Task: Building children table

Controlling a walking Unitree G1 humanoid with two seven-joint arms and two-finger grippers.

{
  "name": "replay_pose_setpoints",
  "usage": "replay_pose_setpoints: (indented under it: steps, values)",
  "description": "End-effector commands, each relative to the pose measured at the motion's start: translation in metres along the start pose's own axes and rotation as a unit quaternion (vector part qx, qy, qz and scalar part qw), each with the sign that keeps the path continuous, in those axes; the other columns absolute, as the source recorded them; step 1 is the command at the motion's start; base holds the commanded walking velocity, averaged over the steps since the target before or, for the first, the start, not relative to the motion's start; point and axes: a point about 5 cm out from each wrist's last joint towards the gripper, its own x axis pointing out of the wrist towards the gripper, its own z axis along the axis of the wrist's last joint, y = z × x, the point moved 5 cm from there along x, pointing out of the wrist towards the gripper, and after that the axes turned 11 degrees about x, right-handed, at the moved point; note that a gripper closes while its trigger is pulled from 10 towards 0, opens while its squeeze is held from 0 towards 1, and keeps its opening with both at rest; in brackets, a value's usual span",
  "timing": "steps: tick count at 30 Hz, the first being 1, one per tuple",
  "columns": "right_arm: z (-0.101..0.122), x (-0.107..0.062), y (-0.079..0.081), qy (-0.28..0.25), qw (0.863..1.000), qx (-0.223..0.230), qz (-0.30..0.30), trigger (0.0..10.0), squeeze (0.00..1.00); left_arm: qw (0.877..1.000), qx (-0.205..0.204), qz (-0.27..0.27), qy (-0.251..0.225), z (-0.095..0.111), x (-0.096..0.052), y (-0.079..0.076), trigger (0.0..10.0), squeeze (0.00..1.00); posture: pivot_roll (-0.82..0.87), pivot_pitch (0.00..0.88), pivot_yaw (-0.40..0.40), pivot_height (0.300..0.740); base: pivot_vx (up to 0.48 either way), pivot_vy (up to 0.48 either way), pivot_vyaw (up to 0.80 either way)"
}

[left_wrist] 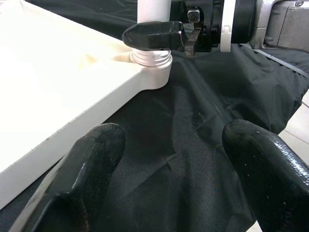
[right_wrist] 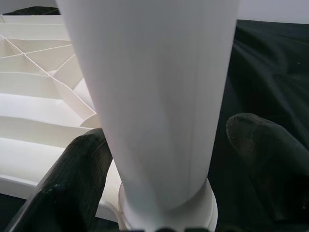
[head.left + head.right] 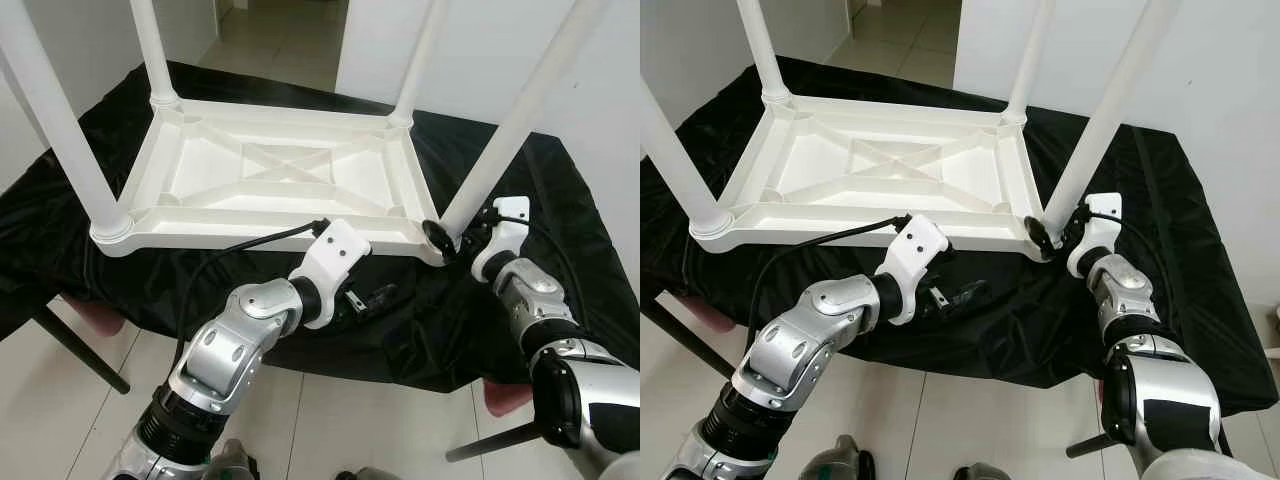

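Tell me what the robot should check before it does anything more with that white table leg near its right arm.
1. All four legs standing in the upside-down table: ok.
2. Right end effector placed around the base of the near right leg: ok, one finger on each side.
3. Fingers actually clamped on that leg: cannot tell; the right wrist view shows a gap at one finger.
4. Leg fully seated in its corner socket: cannot tell; ridges show above the collar.
5. Left end effector out of the way: ok, open over the black cloth, holding nothing.
6. Table resting flat on the cloth: ok.
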Motion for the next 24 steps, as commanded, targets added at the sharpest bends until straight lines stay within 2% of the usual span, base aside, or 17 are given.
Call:
replay_pose_setpoints:
  steps: [1,2,3,4,19,22,24]
  values:
    - [0.002,0.0,-0.002,-0.004,1.0,0.004,-0.006,10.0,0.0,1.0,0.004,0.011,-0.001,0.003,-0.001,0.001,10.0,0.0,0.12,0.031,-0.056,0.74,0.0,0.0,0.0]
    - [0.002,0.0,-0.002,-0.004,1.0,0.004,-0.006,10.0,0.0,1.0,0.004,0.011,-0.001,0.003,-0.001,0.001,10.0,0.0,0.12,0.031,-0.056,0.74,0.0,0.0,0.0]
    - [0.001,0.001,0.001,-0.008,1.0,0.008,0.003,1.3,0.0,1.0,0.004,0.011,0.001,0.003,-0.001,0.001,10.0,0.0,0.12,0.033,-0.054,0.74,0.0,0.0,0.0]
    - [0.0,0.001,0.003,-0.007,1.0,0.013,0.007,0.0,0.0,1.0,0.004,0.011,0.001,0.002,-0.001,0.0,10.0,0.0,0.12,0.034,-0.054,0.74,0.0,0.0,0.0]
    - [-0.005,-0.002,0.008,-0.006,0.999,0.016,0.03,0.0,0.0,1.0,0.002,0.007,0.001,0.003,-0.001,-0.001,10.0,0.0,0.11,0.038,-0.053,0.74,0.0,0.0,0.0]
    - [-0.006,-0.003,0.012,-0.011,0.999,0.015,0.043,0.0,0.0,1.0,0.002,0.008,0.001,0.003,-0.001,-0.001,10.0,0.0,0.11,0.038,-0.055,0.74,0.0,0.0,0.0]
    - [-0.002,-0.004,0.021,-0.033,0.997,0.011,0.068,0.0,0.0,1.0,0.002,0.008,0.001,0.003,0.0,-0.001,10.0,0.0,0.11,0.038,-0.061,0.74,0.0,0.0,0.0]
